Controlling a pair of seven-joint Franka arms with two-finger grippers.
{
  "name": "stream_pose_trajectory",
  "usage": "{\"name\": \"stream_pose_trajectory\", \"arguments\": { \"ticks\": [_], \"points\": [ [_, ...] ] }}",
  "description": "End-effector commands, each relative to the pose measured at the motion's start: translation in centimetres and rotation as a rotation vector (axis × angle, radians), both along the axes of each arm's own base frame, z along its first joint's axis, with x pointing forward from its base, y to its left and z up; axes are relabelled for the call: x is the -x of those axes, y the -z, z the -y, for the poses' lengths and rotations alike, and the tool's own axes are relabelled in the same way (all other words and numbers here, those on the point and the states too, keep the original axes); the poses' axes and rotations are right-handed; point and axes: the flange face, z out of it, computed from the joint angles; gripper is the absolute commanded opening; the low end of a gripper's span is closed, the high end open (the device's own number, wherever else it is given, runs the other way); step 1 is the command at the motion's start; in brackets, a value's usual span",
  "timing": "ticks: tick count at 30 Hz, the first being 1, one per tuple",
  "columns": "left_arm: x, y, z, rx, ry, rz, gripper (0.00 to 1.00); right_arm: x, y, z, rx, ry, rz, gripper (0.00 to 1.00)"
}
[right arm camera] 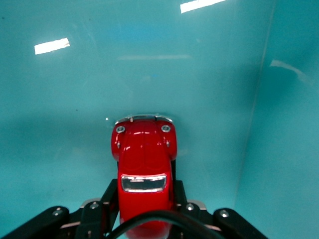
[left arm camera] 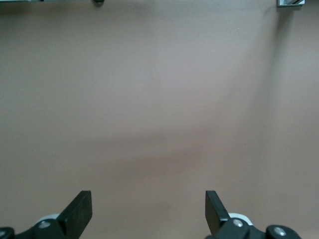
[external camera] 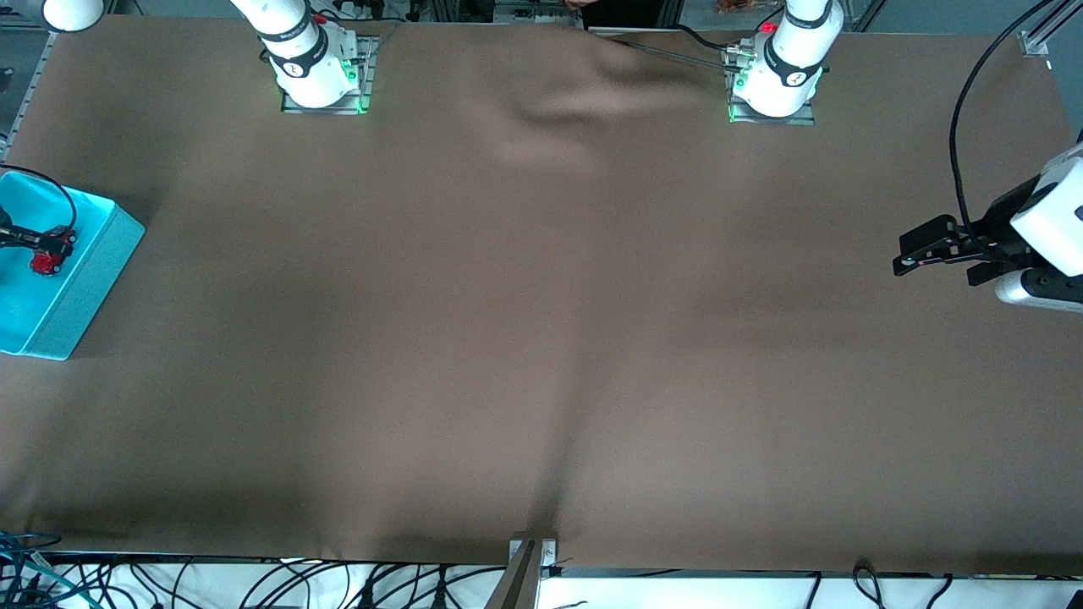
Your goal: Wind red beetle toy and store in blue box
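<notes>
Inside the smooth turquoise box (external camera: 80, 279) at the right arm's end of the table, the right gripper (external camera: 46, 245) was releasing the glossy, rounded red beetle (right arm camera: 144, 169) between its black fingers, nose toward the shiny floor. Over bare brown cloth (external camera: 541, 338), the left gripper (left arm camera: 148, 211) waited, fingers spread wide, holding nothing.

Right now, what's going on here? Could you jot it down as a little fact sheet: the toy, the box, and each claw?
toy: red beetle toy, being let go inside the box, apparently just above its floor
box: blue box, at the right arm's end of the table
right claw: right gripper, letting go of the toy, reaching into the box
left claw: left gripper, open, holding nothing, waiting over the bare brown table at the left arm's end
progress: toy in the box, being released
</notes>
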Motion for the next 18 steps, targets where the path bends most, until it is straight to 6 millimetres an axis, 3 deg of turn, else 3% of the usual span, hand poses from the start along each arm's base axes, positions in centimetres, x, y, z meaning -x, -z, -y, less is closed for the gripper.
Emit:
{"name": "stream_pose_trajectory", "arguments": {
  "ticks": [1, 11, 18],
  "points": [
    [0.2, -0.2, -0.2, 0.022, 0.024, -0.004, 1.00, -0.2, -0.4, 0.8, -0.012, -0.005, 0.027, 1.00],
    [0.2, -0.2, -0.2, 0.022, 0.024, -0.004, 1.00, -1.8, -2.6, 0.5, -0.073, -0.006, 0.004, 1.00],
    [0.2, -0.2, -0.2, 0.022, 0.024, -0.004, 1.00, -4.0, -6.2, 0.1, -0.128, -0.004, -0.050, 1.00]
  ]
}}
